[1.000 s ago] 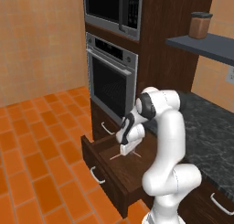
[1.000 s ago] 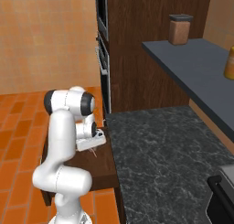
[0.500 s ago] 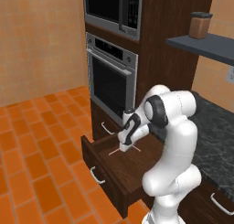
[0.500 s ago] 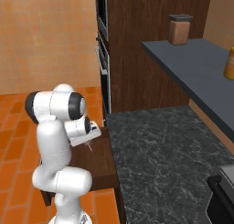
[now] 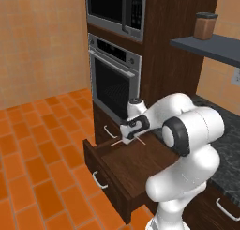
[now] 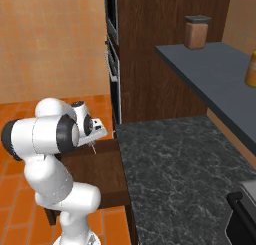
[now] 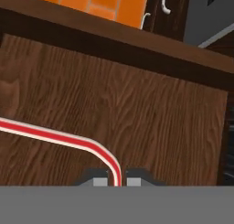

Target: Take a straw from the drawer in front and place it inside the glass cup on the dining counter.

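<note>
Hand view: gripper (image 7: 117,182) jaws closed on the straw (image 7: 59,138), pinched near its bent end; the striped length runs left across the picture, above the wood floor of the drawer (image 7: 137,104). Left base view: gripper (image 5: 127,139) over the open drawer (image 5: 123,170), straw (image 5: 117,141) lifted.

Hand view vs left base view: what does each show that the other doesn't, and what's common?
Hand view alone: the gripper shut on the straw near its bend, the red and white stripes easy to read, and the wood grain of the drawer's floor.

Left base view alone: the wall oven with the microwave above it, the brown canister on the shelf, the orange tile floor, the dark granite counter, and the drawer's silver handle.

Both: the open drawer and the straw held above it.
</note>
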Motion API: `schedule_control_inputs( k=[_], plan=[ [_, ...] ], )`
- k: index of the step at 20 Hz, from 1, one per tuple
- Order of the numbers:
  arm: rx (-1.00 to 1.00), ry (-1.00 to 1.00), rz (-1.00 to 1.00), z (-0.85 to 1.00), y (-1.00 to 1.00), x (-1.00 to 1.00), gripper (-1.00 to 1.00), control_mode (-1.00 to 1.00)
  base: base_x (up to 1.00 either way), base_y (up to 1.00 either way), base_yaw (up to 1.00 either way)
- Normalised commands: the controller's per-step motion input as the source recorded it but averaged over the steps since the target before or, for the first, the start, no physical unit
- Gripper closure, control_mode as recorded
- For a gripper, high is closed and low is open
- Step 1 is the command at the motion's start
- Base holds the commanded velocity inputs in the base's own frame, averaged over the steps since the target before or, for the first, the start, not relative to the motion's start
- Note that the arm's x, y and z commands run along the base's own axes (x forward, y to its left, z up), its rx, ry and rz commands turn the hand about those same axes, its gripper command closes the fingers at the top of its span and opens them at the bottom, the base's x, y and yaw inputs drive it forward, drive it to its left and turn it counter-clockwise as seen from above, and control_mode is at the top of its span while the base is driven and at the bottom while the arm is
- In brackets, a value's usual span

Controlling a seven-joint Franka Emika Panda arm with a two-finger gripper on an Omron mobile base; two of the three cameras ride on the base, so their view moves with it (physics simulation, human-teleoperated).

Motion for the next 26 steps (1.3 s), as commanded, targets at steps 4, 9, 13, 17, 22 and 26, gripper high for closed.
schedule_control_inputs(
  k=[4, 9, 13, 17, 22, 26],
  plan=[
    [0.01, 0.08, -0.15, 1.0, 0.0, -0.37, 1.0, -1.0, 0.0, 0.0, 0.0],
    [0.03, 0.17, -0.17, 1.0, -0.01, -0.7, 1.0, -1.0, 0.0, 0.0, 0.0],
    [0.03, 0.15, -0.17, 0.99, -0.01, -0.88, 1.0, -1.0, 0.0, 0.0, 0.0],
    [0.01, 0.13, -0.12, 0.5, -0.01, -0.58, 1.0, -1.0, 0.0, 0.0, 0.0],
    [0.0, 0.02, -0.03, 0.06, 0.0, -0.3, 1.0, 1.0, -0.4, 0.07, -0.01],
    [0.0, 0.0, 0.0, 0.0, 0.0, 0.0, 1.0, 1.0, -1.0, 0.75, 0.0]
  ],
)
